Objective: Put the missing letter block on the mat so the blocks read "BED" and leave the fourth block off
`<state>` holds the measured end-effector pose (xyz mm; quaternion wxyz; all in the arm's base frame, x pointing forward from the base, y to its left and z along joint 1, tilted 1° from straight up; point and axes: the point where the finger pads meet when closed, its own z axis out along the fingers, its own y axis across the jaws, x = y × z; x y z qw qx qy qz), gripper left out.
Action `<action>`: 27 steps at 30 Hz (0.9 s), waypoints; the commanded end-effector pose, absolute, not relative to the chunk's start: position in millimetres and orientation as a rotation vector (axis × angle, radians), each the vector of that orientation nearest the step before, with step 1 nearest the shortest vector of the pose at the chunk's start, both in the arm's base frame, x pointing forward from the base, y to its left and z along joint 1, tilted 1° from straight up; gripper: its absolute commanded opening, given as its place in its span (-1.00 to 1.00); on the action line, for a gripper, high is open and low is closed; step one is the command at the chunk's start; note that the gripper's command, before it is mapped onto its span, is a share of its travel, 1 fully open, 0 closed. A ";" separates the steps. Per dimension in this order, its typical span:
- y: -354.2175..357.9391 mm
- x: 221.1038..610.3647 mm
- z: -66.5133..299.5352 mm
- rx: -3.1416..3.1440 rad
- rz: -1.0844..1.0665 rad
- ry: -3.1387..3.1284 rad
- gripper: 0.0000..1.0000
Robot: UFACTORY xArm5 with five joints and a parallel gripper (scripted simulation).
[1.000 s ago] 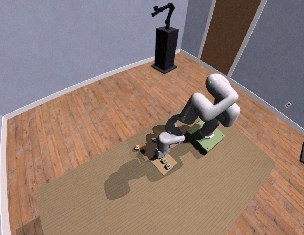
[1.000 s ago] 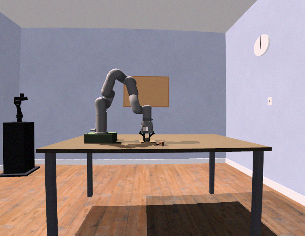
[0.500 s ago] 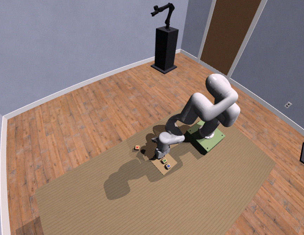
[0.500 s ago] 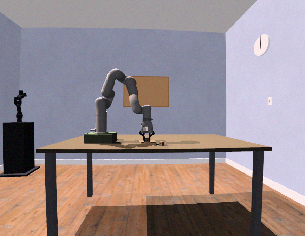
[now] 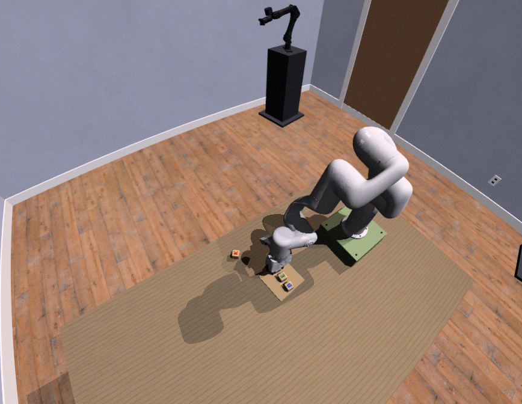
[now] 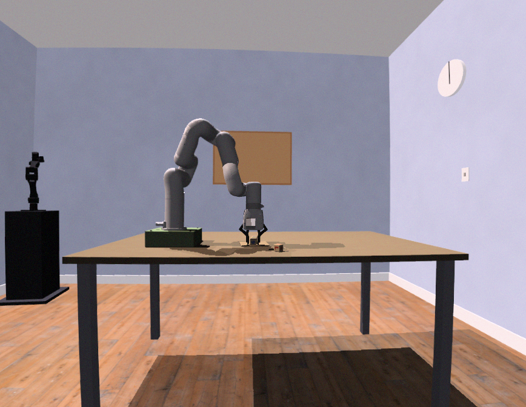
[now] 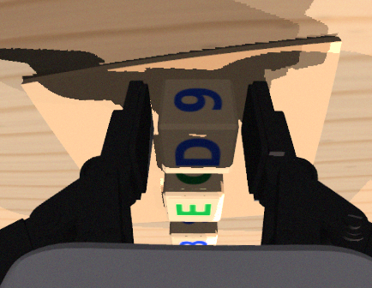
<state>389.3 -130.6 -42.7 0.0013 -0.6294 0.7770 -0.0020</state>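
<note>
A: Where does the top view sit?

B: High, at a far corner of the room, looking steeply down on the table (image 5: 208,347), the arm (image 5: 361,182) and the mat (image 5: 276,290).

A: And the exterior one?

B: Low, well back from the table (image 6: 263,254), facing its long side level, arm (image 6: 202,144) to the left.

A: The wrist view?

B: Very near, looking down past the gripper (image 7: 196,123) at the blocks (image 7: 195,209). All three views share the mat and the blocks.
</note>
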 end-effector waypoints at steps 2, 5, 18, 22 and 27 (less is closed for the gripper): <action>-131.0 390.6 -41.1 -1.975 -0.011 2.438 -0.05; -131.0 390.6 -36.9 -1.975 -0.011 2.438 -0.05; -131.5 390.0 12.8 -1.975 -0.011 2.438 -0.05; -131.7 389.8 32.6 -1.975 -0.011 2.438 -0.05; -131.8 389.6 45.8 -1.975 -0.011 2.438 -0.05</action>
